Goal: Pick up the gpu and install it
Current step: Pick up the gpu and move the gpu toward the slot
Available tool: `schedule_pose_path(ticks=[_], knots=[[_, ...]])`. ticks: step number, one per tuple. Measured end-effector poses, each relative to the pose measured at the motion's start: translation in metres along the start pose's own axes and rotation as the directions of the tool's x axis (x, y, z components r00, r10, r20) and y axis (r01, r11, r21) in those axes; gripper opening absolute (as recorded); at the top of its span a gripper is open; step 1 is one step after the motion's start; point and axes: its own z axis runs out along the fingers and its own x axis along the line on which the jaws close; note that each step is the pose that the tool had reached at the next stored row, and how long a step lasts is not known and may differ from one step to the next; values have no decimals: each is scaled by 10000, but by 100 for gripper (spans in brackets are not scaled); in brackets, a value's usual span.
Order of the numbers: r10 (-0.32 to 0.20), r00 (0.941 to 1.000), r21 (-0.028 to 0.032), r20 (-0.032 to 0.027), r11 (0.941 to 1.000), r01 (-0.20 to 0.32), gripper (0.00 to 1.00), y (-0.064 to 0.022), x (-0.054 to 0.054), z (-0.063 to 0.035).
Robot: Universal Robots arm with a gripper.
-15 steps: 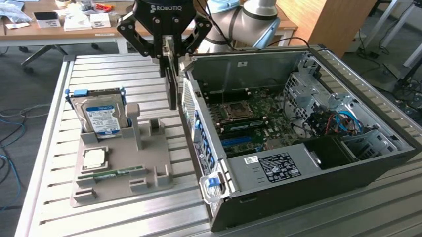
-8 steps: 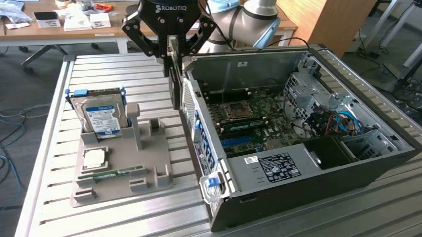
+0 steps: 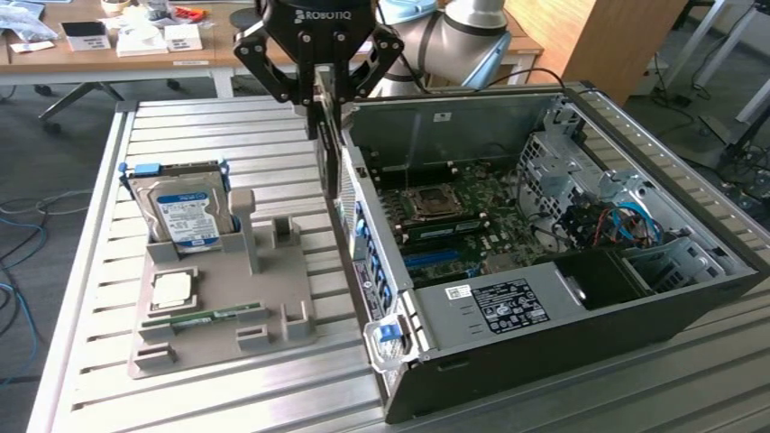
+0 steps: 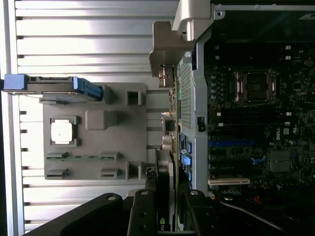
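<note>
1. Slatted table (image 3: pixel 216 397) is carrying everything.
2. Open PC case (image 3: pixel 542 361) is lying on its side; this is the ref. landmark. The motherboard (image 3: pixel 481 207) is facing up inside it.
3. Grey holder tray (image 3: pixel 216 334) is sitting just beside the case, on the rear-wall side.
4. Hard drive (image 3: pixel 187 212) is standing upright at the tray end farthest from the case's front.
5. The gpu (image 3: pixel 325 149) is hanging edge-down just beside the case's rear wall, on the tray side and clear of the tray. It is not in the case yet.
6. Gripper (image 3: pixel 325 90) is clamping the gpu by its upper end, fingers pinching both faces. The wrist view is showing the same: gripper (image 4: pixel 166 196), gpu (image 4: pixel 164 172).
7. CPU chip (image 3: pixel 172 289) and memory stick (image 3: pixel 198 317) are lying on the tray, well apart from the case.

CAUTION, judged:
- The card is riding very near the rear wall, so a sideways move w/o enough height is likely striking the rim.
- The grip is taking a thin card near one end, so any knock is risking tilt or slip.
- A tilted card is likely jamming at the slot, with the bracket snagging the rear opening.
</note>
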Motion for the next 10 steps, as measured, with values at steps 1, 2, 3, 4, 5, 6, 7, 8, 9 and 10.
schedule_pose_path(ticks=[1,2,3,4,5,6,7,8,9,10], knots=[[0,10000,0,0,10000,0,27,0,-10,0],[0,10000,0,0,10000,0,27,1,-21,0],[0,10000,0,-1,10000,0,27,1,-31,0],[1,10000,0,0,10000,-1,27,2,-42,1],[1,10000,0,-1,10000,-1,27,2,-55,1],[1,10000,0,0,10000,-1,27,3,-68,1],[0,10000,0,0,10000,0,27,3,-82,2],[0,10000,1,-1,10000,0,27,4,-97,2],[0,10000,0,0,10000,0,27,5,-112,3],[0,10000,0,-1,10000,0,27,5,-128,3]])
